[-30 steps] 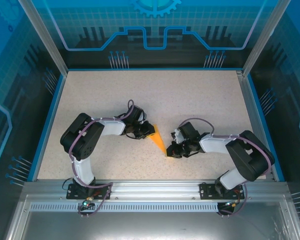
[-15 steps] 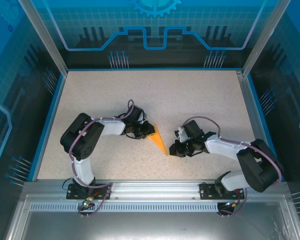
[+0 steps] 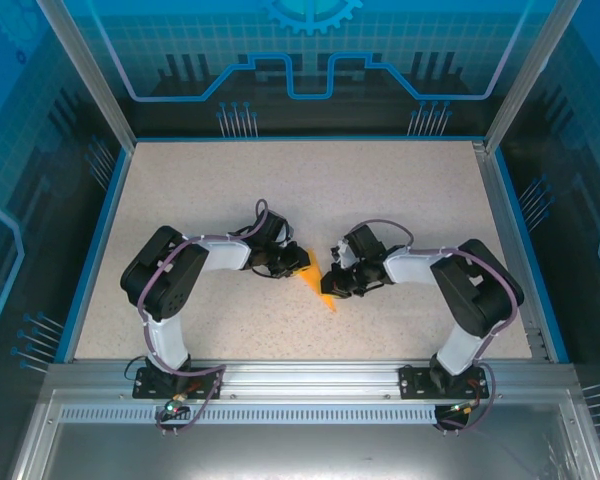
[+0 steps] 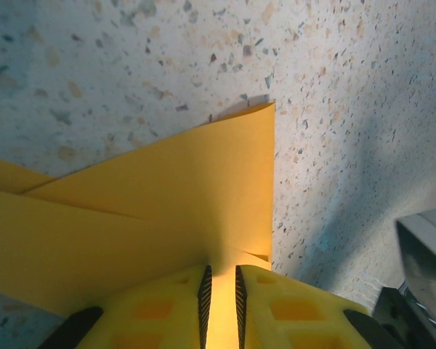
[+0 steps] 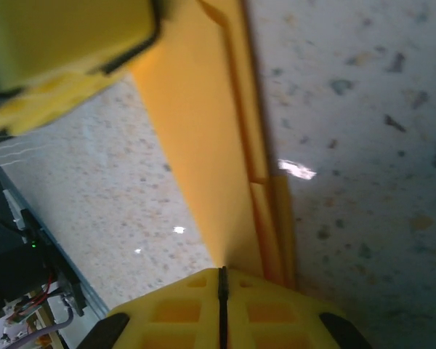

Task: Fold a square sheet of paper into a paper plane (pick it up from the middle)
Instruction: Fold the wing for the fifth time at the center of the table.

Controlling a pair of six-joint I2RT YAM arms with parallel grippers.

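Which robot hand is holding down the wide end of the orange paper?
The left hand: it holds down the orange paper at its wide end. The right hand slides along it farther down, nearer the pointed tip.

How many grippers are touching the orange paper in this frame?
2. The left gripper holds down the orange paper at its wide end; the right gripper slides along a folded edge nearer the pointed end.

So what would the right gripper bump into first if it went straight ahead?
The right gripper touches the orange paper; sliding straight along it, it'd probably bump the left gripper, though depth is unclear.
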